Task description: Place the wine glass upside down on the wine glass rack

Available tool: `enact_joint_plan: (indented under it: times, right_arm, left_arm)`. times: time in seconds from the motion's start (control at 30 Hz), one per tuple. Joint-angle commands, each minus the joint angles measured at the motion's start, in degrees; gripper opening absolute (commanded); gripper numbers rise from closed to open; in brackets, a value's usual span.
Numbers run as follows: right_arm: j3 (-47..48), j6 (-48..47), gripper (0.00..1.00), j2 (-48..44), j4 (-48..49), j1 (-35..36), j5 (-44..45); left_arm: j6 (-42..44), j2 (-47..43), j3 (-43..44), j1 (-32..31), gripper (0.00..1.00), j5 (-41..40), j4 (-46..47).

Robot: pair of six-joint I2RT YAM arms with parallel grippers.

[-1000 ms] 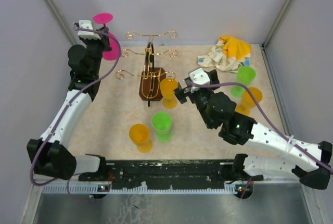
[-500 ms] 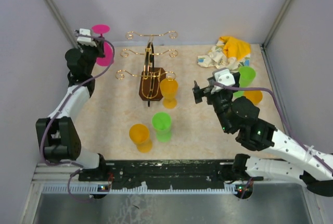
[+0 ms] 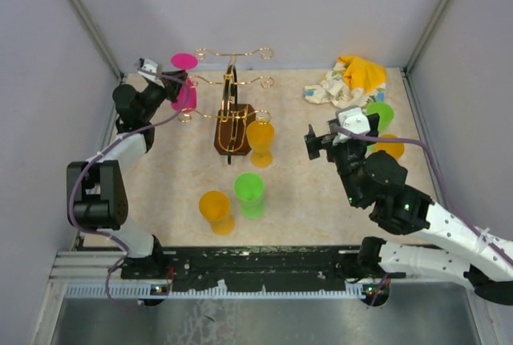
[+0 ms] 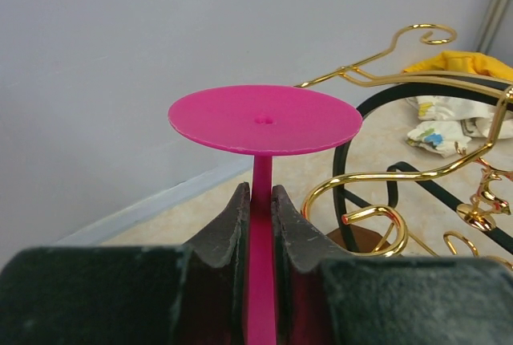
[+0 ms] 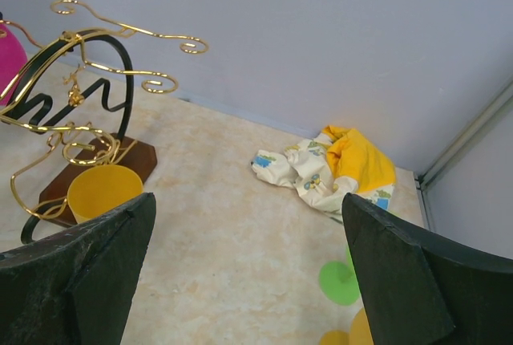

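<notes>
My left gripper (image 3: 171,82) is shut on the stem of a pink wine glass (image 3: 184,62), held upside down with its round foot (image 4: 264,118) on top. It hangs just left of the gold wire rack (image 3: 231,80), whose curled hook arms (image 4: 365,209) lie close to the right of my fingers (image 4: 228,225). The rack stands on a dark brown wooden base (image 3: 233,130). My right gripper (image 3: 319,143) is open and empty above the table's right half, its wide-spread fingers (image 5: 76,269) framing bare table.
A yellow glass (image 3: 260,141) stands beside the rack's base. A green glass (image 3: 249,192) and a yellow glass (image 3: 215,209) stand in the near middle. A green (image 3: 378,115) and a yellow glass (image 3: 389,147) stand at the right. A crumpled cloth (image 3: 349,79) lies at back right.
My left gripper has carried the pink glass rightward, from the left wall up to the rack's left hooks. My right arm has drawn back to the right, away from the yellow glass.
</notes>
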Motion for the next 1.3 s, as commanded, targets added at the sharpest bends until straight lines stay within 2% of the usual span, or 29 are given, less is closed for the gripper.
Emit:
enact_joint_plan:
  times: [0.0, 0.27, 0.6, 0.8, 1.1, 1.27]
  right_arm:
    - [0.8, 1.4, 0.99, -3.2, -0.8, 0.6, -0.1]
    - [2.0, 1.6, 0.99, -2.7, -3.7, 0.5, 2.0]
    - [2.6, 1.4, 0.99, -1.3, -2.2, 0.6, 3.3]
    - [2.7, 0.4, 0.99, 0.7, -0.9, 0.6, 4.0]
    - [2.8, -2.1, 0.99, 3.3, 2.1, 0.5, 4.9]
    - [3.2, -3.6, 0.99, 4.8, 4.4, 0.5, 4.8]
  left_arm:
    - [-1.9, 2.1, 1.2, 0.2, 0.00, 6.7, 6.1]
    - [-6.3, 7.2, 4.1, 0.8, 0.00, 13.5, 11.6]
    - [-24.7, 15.7, 9.6, 3.7, 0.00, 22.4, 30.5]
    - [-40.8, 21.5, 14.9, 7.3, 0.00, 27.3, 44.0]
    - [-40.5, 26.2, 20.9, 7.7, 0.00, 31.2, 40.9]
    - [-42.2, 28.7, 23.2, 7.4, 0.00, 32.5, 42.6]
